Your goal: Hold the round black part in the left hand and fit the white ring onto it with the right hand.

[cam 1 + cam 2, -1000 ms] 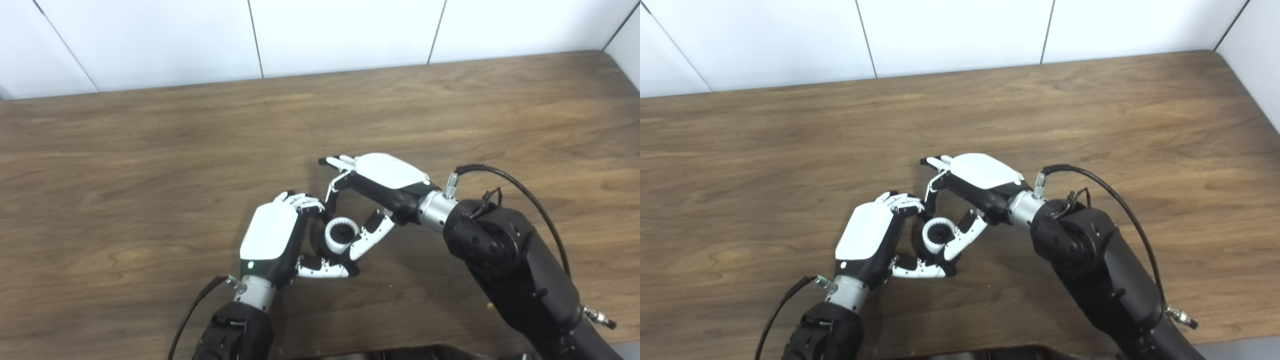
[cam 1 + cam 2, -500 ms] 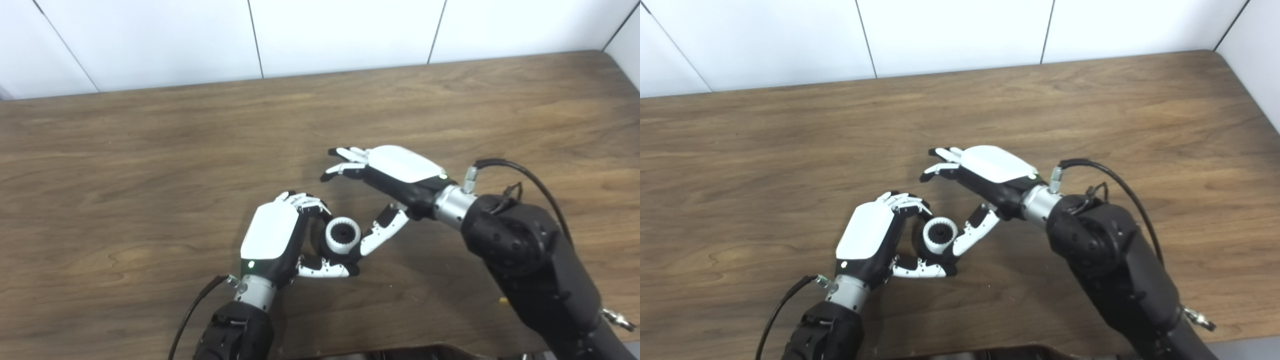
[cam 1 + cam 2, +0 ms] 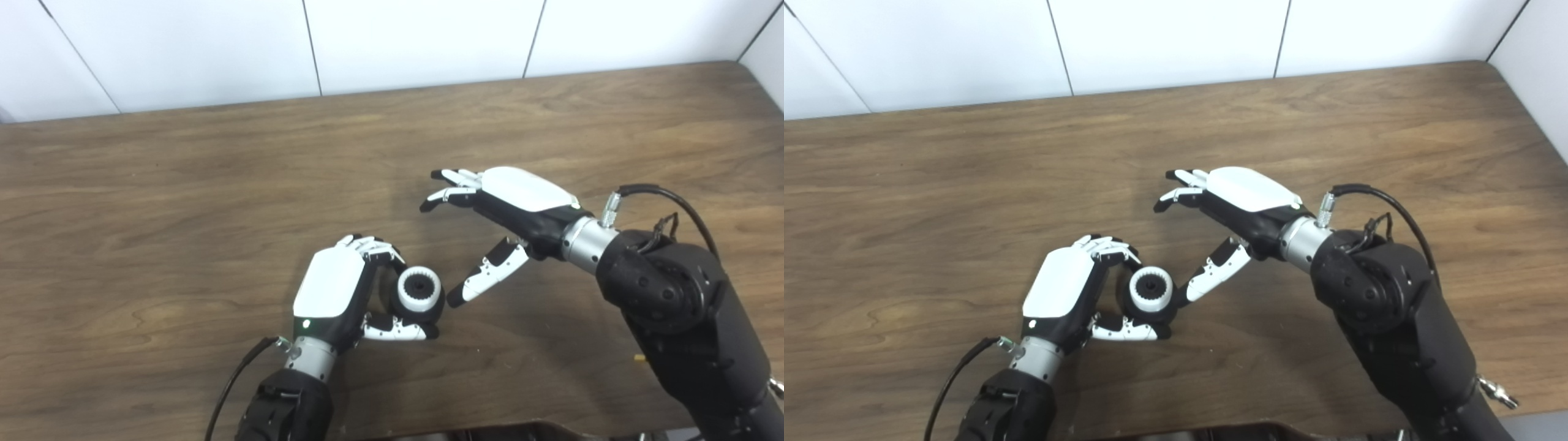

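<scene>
Left eye view, left robot hand [image 3: 334,291] clamping ringed black part [image 3: 419,295], right robot hand [image 3: 508,211] spread, apart.

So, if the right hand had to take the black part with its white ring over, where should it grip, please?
Probably by the black part's outer rim on its right, the side away from the left hand, whose fingers and thumb already cover its far, near and left sides. The white ring faces up and toward the open right hand, so a pinch across the exposed edge looks least obstructed.

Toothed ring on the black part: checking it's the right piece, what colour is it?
White, around a black centre. The toothed ring shows best in the left eye view.
</scene>
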`<state>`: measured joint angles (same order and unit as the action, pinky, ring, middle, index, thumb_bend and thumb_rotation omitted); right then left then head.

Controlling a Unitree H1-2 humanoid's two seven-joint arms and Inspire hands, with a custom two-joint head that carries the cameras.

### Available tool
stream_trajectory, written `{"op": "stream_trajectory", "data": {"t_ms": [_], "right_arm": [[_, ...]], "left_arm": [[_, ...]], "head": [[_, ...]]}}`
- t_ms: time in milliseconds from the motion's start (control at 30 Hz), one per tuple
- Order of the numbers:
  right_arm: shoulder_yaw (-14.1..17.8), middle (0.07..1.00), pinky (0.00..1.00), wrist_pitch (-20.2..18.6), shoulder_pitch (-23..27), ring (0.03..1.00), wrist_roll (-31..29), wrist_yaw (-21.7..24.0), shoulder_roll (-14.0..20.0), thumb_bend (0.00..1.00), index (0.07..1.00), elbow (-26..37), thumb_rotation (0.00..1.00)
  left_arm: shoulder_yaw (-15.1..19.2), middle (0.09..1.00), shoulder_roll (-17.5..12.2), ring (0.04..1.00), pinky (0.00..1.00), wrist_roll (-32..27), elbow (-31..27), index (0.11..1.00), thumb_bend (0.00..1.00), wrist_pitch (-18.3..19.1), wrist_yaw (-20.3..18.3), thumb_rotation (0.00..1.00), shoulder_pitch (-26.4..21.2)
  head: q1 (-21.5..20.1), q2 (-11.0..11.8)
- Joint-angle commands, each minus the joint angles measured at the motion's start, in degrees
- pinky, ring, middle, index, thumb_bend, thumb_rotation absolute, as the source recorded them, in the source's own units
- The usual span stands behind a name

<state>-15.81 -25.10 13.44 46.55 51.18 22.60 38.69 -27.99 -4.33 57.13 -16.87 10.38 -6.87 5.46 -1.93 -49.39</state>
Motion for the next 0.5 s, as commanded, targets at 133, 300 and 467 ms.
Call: {"op": "stream_trajectory", "data": {"t_ms": [133, 300, 467], "right_arm": [[0.9, 0.999, 1.0, 0.0, 1.1, 1.0, -0.3, -0.6, 0.4, 0.99, 0.843, 1.7, 0.51], [1.1, 1.0, 1.0, 0.5, 0.7, 1.0, -0.9, -1.1, 0.5, 0.98, 0.846, 1.3, 0.54], [1.2, 0.998, 1.0, 0.8, 0.5, 1.0, -1.2, -1.4, 0.5, 0.98, 0.849, 0.9, 0.55]], "left_arm": [[-0.1, 0.737, -0.7, 0.807, 0.9, -1.2, 0.8, 0.488, 0.52, 0.6, -2.3, 0.06, 1.5], [-0.3, 0.739, -0.9, 0.806, 0.9, -0.8, 0.9, 0.495, 0.52, 0.9, -2.7, 0.06, 1.3], [-1.1, 0.756, -1.3, 0.805, 0.9, 0.9, 0.9, 0.707, 0.79, 1.6, -4.3, 0.16, 0.8]], "head": [[-0.1, 0.0], [-0.1, 0.0], [-0.1, 0.1]]}}
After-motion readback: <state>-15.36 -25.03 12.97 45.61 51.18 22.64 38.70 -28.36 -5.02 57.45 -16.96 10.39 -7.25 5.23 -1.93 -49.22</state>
